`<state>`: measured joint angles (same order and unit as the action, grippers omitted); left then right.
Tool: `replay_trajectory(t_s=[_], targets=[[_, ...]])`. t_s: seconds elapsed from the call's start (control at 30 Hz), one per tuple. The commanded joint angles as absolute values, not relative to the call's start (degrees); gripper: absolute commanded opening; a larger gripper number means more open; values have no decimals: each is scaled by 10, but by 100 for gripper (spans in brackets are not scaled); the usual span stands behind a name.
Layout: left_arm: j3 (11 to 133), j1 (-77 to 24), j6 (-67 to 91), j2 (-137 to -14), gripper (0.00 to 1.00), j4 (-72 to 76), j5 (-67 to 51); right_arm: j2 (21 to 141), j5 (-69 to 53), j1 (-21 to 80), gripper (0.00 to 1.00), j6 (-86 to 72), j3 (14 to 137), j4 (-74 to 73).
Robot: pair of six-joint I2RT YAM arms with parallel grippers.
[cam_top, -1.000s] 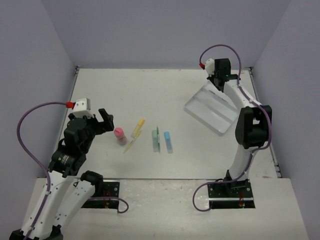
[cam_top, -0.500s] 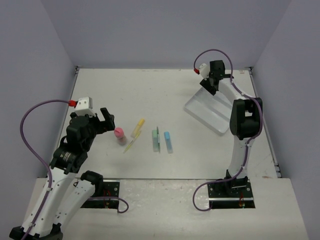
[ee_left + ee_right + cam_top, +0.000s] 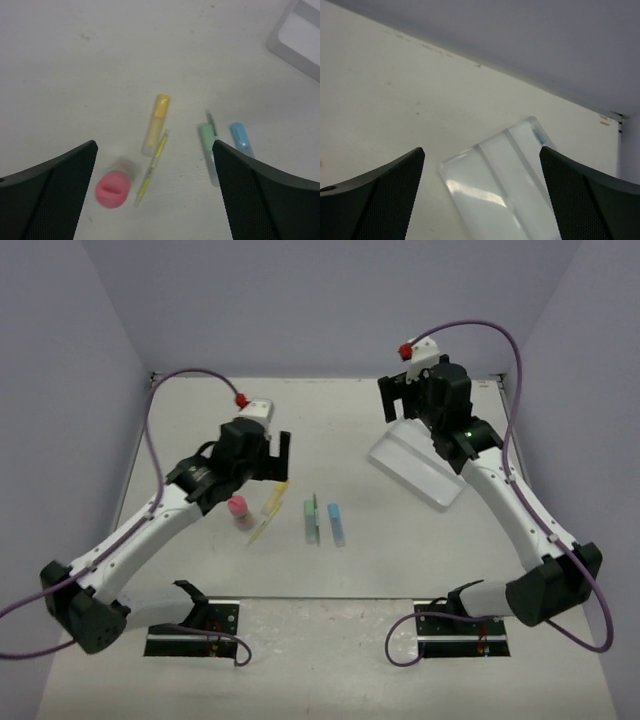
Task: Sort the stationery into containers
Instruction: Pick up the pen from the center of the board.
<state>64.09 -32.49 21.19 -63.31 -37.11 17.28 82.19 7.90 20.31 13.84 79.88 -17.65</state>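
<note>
Pink stubby cylinder sits nearest on the tabletop, upright as far as I can tell. Just beside it lie the thin yellow-green pen and the yellow marker, touching or nearly so. To their right are the green stick and the light-blue stick, side by side, with a thin green pen tucked against the green one. None is in the tray yet.

Left end effector now hangs over this group, fingers spread wide, holding nothing; a second ago it was back at the near left. Judgement: lining up for a first pick, green stick or the thin green pen against it likeliest.

Far right, the clear tray rests on the tabletop, no stationery in its compartments. Right end effector, clamped at the tray's far corner a second ago, has let go and lifted clear; jaws wide, empty. Tray looks placed; sorting not begun.
</note>
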Motion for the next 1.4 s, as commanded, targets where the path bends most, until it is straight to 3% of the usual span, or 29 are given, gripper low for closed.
replay_trajectory(t_s=[0.0,0.2,0.4,0.77,1.13,1.37], targets=[[682,-461,262,-734,97,-418,254,762,42,192,99,-139,732,-157],[618,-535,289,-786,68,-370,230,682,-32,175,99,-189,611,-114],[588,-535,298,-835,63,-330,193,667,-103,175,77,-223,577,-162],[613,-515,395,-940,64,-282,237,677,-126,185,58,-252,548,-185],[596,-490,394,-993,53,-237,216,693,-125,208,54,-243,551,-197],[572,-482,399,-1005,54,-220,207,700,-127,214,54,-240,556,-199]])
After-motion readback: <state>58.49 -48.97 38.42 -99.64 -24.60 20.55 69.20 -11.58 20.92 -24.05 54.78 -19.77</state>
